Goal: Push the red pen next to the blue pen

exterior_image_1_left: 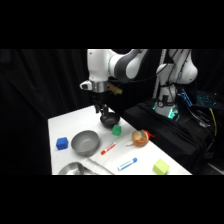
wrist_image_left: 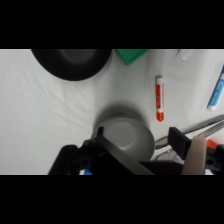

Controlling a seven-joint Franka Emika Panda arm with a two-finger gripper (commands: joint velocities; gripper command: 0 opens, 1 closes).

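Approach step, no contact yet. Gripper [exterior_image_1_left: 102,111] hangs over worktop [exterior_image_1_left: 62,125] at upper centre of side view, beside dark bowl [exterior_image_1_left: 109,120]. Jaws: open. Red pen [exterior_image_1_left: 108,148] lies mid-frame, right of grey bowl [exterior_image_1_left: 85,143]. Blue pen [exterior_image_1_left: 127,164] sits below and right of it, apart. Judgement: next move calls for descent on upper-left side of red pen, then sweep toward blue pen.
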